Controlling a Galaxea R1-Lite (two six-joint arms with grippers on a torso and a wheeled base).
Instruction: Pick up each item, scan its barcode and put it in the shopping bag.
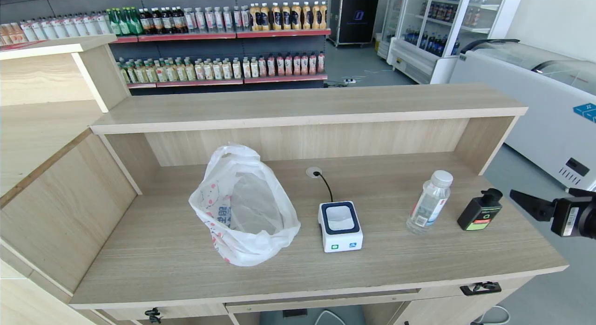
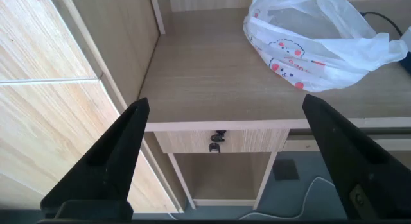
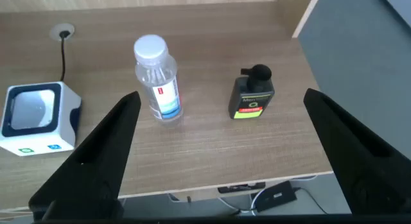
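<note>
Far left of the white barcode scanner [image 1: 340,226], off the near edge of the wooden desk [image 1: 372,262], the left pincer [image 2: 225,103] hangs with fingers spread wide, gripping and touching nothing. The white shopping bag [image 1: 244,208] stands open just left of the scanner. To the scanner's right stand a clear water bottle [image 1: 429,202], then a black pump bottle [image 1: 480,210], both upright and apart. Farthest right of the scanner, the right pincer [image 3: 221,97] gapes wide, empty, clear of both bottles.
</note>
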